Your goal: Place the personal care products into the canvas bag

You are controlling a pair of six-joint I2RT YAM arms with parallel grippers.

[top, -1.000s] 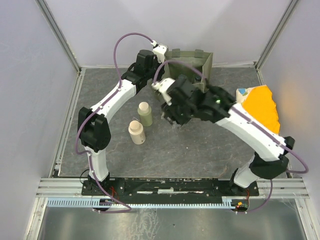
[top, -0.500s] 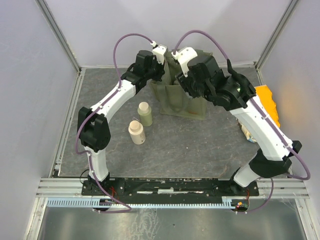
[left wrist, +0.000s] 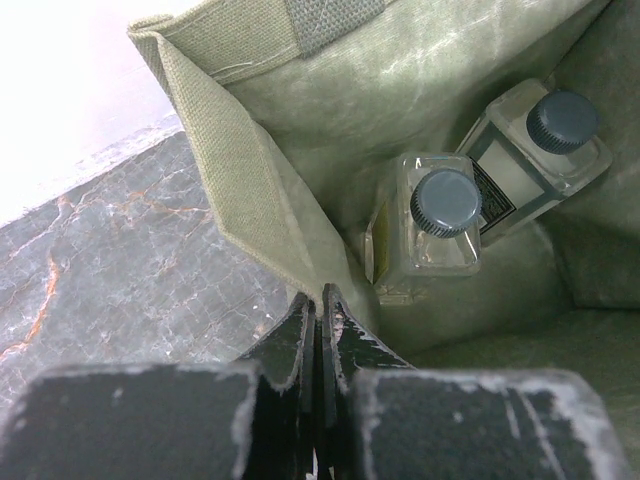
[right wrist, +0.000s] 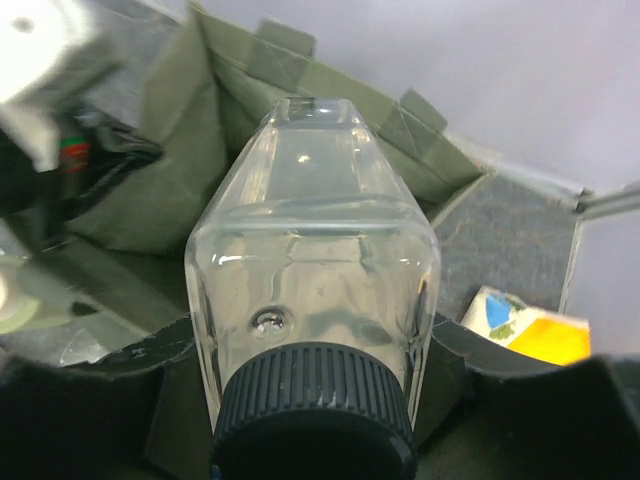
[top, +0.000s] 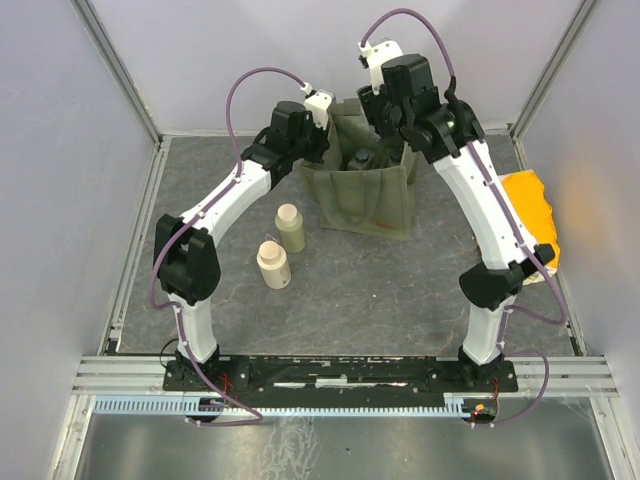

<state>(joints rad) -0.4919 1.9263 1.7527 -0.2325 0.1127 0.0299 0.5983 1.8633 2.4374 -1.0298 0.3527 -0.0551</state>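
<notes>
- Our right gripper (right wrist: 312, 350) has swung from above the table (top: 400, 285) to over the bag (top: 360, 205), clamped on a clear bottle (right wrist: 310, 230), cap toward the wrist.
- Our left gripper (left wrist: 320, 310) is pinched together on the bag's rim, seemingly keeping the mouth open.
- Two clear bottles (left wrist: 440, 225) already sit inside.
- The olive bottle (top: 291, 229) and cream bottle (top: 273, 265) wait outside; we judge a release is next.
</notes>
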